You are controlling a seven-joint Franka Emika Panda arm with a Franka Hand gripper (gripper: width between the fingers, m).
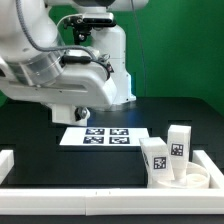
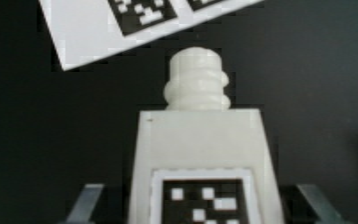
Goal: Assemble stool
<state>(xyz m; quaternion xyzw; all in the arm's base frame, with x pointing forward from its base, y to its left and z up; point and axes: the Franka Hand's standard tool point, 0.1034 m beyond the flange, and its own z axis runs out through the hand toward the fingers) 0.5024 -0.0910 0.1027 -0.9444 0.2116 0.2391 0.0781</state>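
In the wrist view a white stool leg [image 2: 201, 140] fills the middle, its threaded end pointing toward the marker board [image 2: 131, 25] and a square tag on its near face. My gripper [image 2: 199, 198] straddles the leg. One finger [image 2: 94, 205] shows on each side, and the jaws are closed on the leg. In the exterior view my arm [image 1: 70, 75] hangs low just behind the marker board [image 1: 105, 136] and this leg shows below my hand. The round seat [image 1: 200, 178] lies at the exterior view's right with two upright legs [image 1: 155, 160] [image 1: 178, 145] by it.
White border rails run along the front [image 1: 90, 196] and at the exterior view's left [image 1: 6, 165] and right [image 1: 212, 170]. The table is black. A green wall stands behind.
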